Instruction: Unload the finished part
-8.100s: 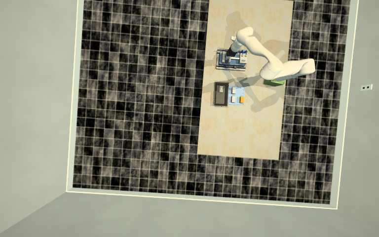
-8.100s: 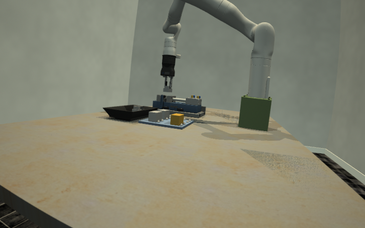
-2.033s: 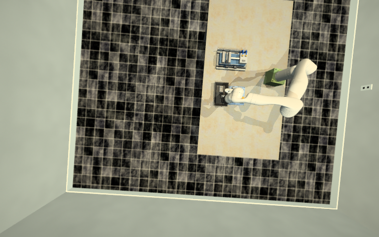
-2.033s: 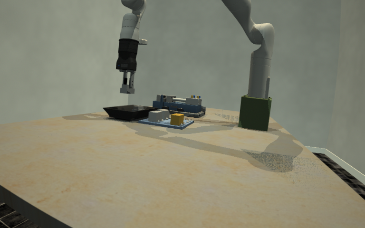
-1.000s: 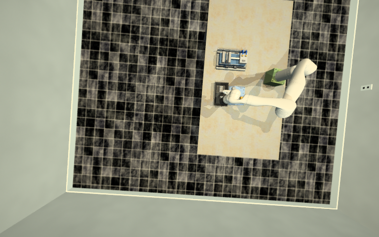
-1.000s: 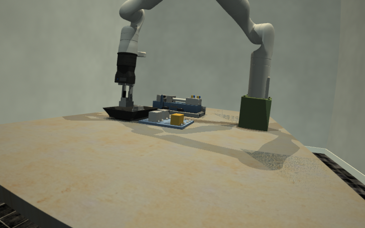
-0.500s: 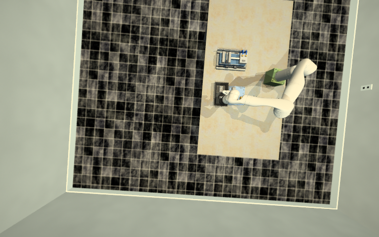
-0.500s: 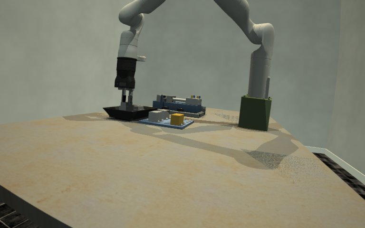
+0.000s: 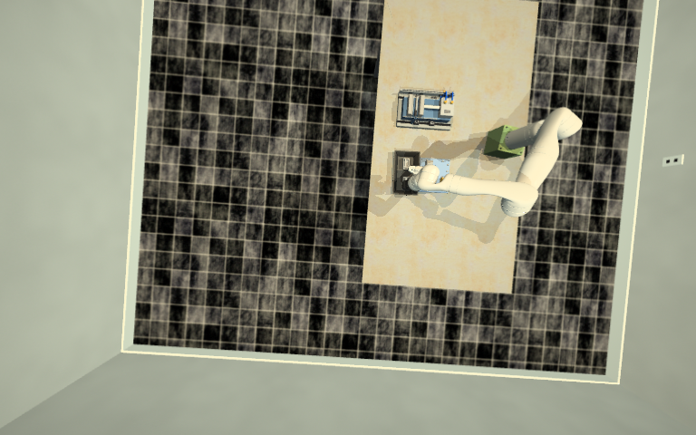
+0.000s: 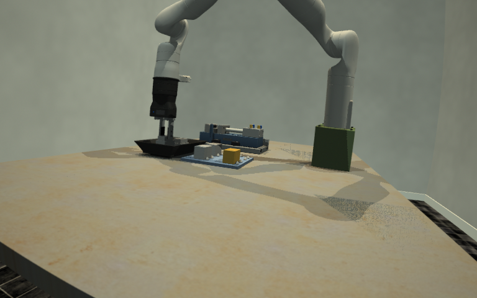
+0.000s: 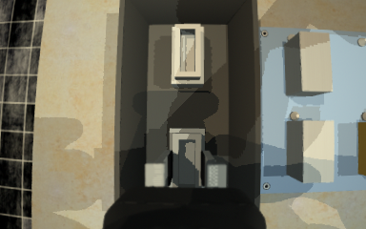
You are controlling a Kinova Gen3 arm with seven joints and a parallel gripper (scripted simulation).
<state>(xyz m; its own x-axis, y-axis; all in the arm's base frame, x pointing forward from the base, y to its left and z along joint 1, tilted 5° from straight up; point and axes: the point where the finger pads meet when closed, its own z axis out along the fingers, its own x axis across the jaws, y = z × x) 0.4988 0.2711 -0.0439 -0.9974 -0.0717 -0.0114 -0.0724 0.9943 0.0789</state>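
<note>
My gripper [image 11: 187, 162] is shut on the finished part [image 11: 187, 156], a grey block whose rectangular pocket faces up toward the wrist camera. It holds the part inside the dark outfeed tray [image 11: 188, 95], at the near end. In the side view the fingers [image 10: 166, 135] reach down to the rim of the tray [image 10: 168, 145], and the rim hides the part's underside, so I cannot tell whether it touches the floor. The vise [image 10: 233, 136] stands behind and right of the tray, with nothing between its jaws in the overhead view [image 9: 424, 109].
A second pale pocketed part [image 11: 188, 53] lies flat at the tray's far end. A blue fixture plate [image 11: 315, 110] with pale blocks and a yellow block [image 10: 231, 155] sits right beside the tray. The arm's green pedestal [image 10: 332, 147] stands at the table's right.
</note>
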